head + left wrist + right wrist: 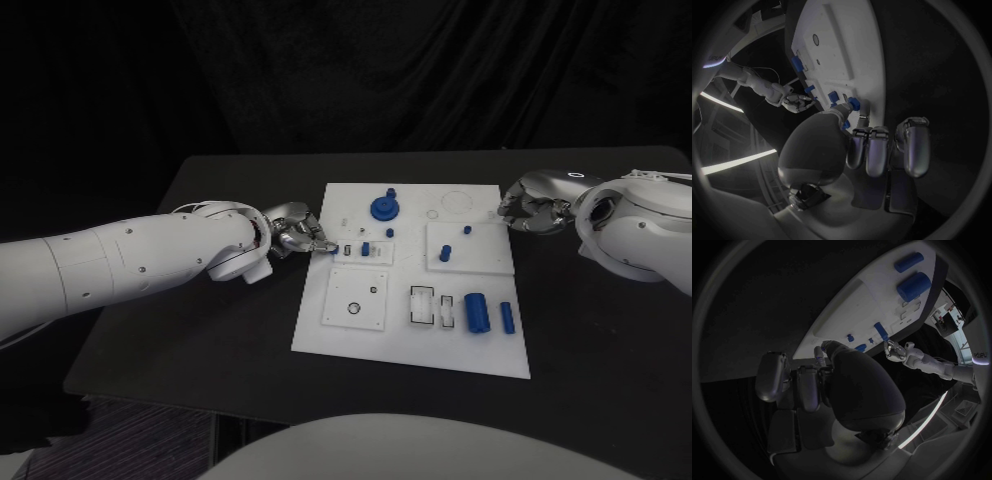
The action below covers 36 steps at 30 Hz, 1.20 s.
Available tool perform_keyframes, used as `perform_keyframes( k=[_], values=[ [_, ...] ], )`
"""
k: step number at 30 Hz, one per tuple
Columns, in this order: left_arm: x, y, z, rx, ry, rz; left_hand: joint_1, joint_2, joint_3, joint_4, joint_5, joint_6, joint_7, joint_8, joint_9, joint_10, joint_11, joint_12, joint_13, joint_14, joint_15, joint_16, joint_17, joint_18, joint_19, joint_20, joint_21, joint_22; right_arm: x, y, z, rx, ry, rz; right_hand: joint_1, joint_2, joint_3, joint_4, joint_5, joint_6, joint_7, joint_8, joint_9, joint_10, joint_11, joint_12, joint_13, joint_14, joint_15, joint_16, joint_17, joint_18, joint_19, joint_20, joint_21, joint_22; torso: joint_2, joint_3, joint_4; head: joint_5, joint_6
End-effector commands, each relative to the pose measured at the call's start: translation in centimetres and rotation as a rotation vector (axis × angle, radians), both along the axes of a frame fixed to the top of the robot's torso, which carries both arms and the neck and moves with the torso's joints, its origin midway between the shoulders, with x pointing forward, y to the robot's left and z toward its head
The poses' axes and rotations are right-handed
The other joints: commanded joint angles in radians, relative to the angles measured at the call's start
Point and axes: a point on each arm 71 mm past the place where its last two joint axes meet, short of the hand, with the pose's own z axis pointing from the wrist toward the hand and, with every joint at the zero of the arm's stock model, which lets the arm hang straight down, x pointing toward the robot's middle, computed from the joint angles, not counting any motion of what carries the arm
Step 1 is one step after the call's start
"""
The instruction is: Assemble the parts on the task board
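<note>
The white task board (411, 345) lies mid-table. A large blue knob (385, 208) stands near its far edge. Small blue pegs (444, 253) stand further in, and two blue cylinders (490, 315) lie near the right edge. My left hand (296, 232) is at the board's left edge, fingers curled. It pinches a small blue part (846, 124) just off the board's rim (870, 75). My right hand (531, 207) hovers by the board's far right corner with its fingers (798, 382) curled in on nothing. Across the board (848, 305) it sees the left hand (898, 350).
The black table (202, 330) extends on both sides of the board. Square inset plates with holes and slots (356, 298) sit on the board's near left. The right hand (795, 102) appears small beyond the board in the left wrist view.
</note>
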Motion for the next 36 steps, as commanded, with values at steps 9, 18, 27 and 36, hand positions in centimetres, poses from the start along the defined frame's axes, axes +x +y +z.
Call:
perform_keyframes(
  k=[9, 18, 27, 36],
  values=[
    [-0.5, 0.4, 0.1, -0.009, -0.045, 0.023, -0.016, -0.025, 0.223, -0.177, -0.051, 0.011, -0.004, 0.016, 0.016, 0.076, 0.002, -0.003, 0.243, 0.106, 0.003, 0.003, 0.263, -0.013, 0.002, -0.007, 0.004, 0.201, 0.0, -0.3, -0.2, -0.019, 0.017, -0.023, -0.009, -0.002, 0.009, -0.002, 0.001, 0.002, -0.001, 0.005, -0.002, 0.027, -0.001, -0.009, 0.182, 0.073, 0.0, -0.008, 0.198, 0.009, -0.012, 0.002, -0.017, 0.155, -0.001, 0.0004, 0.0009, 0.002, 0.0],
    [-0.8, 0.4, 0.3, -0.014, -0.05, 0.027, -0.022, -0.032, 0.245, -0.179, -0.072, 0.013, -0.005, 0.023, 0.022, 0.077, 0.001, -0.002, 0.244, 0.106, 0.002, 0.003, 0.263, -0.014, 0.002, -0.008, 0.005, 0.201, 0.0, -0.2, -0.3, -0.024, 0.023, -0.024, -0.009, -0.002, 0.01, -0.003, 0.001, 0.002, -0.001, 0.005, -0.002, 0.023, -0.001, -0.012, 0.178, 0.072, 0.0, -0.014, 0.195, 0.01, -0.015, 0.002, -0.024, 0.153, 0.0, 0.0004, 0.0002, 0.003, 0.0],
    [-1.1, 0.4, 0.4, -0.016, -0.046, 0.027, -0.024, -0.036, 0.257, -0.181, -0.083, 0.014, -0.006, 0.027, 0.025, 0.078, 0.0, -0.002, 0.244, 0.106, 0.001, 0.003, 0.263, -0.013, 0.002, -0.008, 0.005, 0.201, 0.0, -0.3, -0.3, -0.031, 0.031, -0.029, -0.009, -0.003, 0.012, -0.005, 0.0, 0.002, -0.001, 0.006, -0.003, 0.018, -0.001, -0.015, 0.173, 0.07, 0.0, -0.019, 0.192, 0.012, -0.019, 0.002, -0.034, 0.15, -0.001, 0.0016, -0.0002, 0.003, 0.0],
    [-1.4, 0.5, 0.5, -0.012, -0.041, 0.038, -0.025, -0.04, 0.276, -0.183, -0.089, 0.016, -0.006, 0.032, 0.029, 0.078, 0.0, -0.002, 0.244, 0.106, 0.001, 0.003, 0.263, -0.013, 0.001, -0.009, 0.004, 0.201, 0.1, -0.3, -0.4, -0.036, 0.037, -0.03, -0.008, -0.004, 0.013, -0.008, -0.001, 0.002, -0.001, 0.006, -0.003, 0.015, -0.001, -0.018, 0.17, 0.069, 0.0, -0.022, 0.19, 0.014, -0.022, 0.002, -0.042, 0.148, 0.0, 0.0008, -0.0002, 0.003, 0.0]
  ],
)
